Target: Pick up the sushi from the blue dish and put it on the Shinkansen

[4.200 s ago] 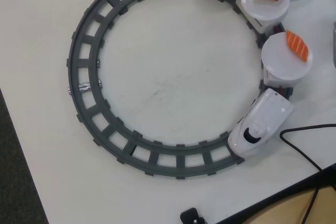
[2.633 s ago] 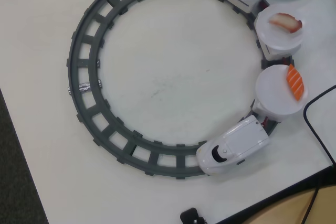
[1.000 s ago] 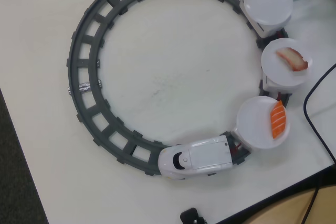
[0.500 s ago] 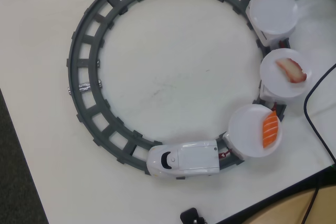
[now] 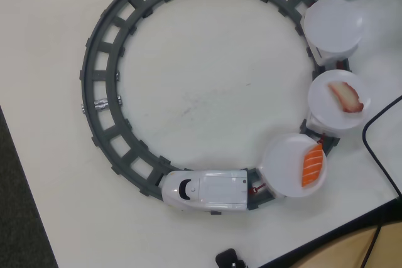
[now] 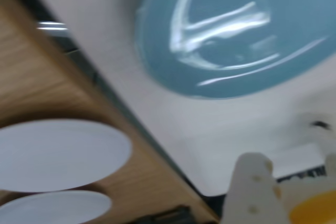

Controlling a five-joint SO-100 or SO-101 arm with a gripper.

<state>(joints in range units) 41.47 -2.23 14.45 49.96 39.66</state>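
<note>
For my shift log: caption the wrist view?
Blurred wrist view: pincer holding yellow sushi near the empty blue dish.

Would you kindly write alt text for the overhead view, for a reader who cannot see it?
A white toy train sits on a grey circular track, pulling three round white plates: the first carries orange striped sushi, the second a red-and-white piece, the third is empty.
</note>
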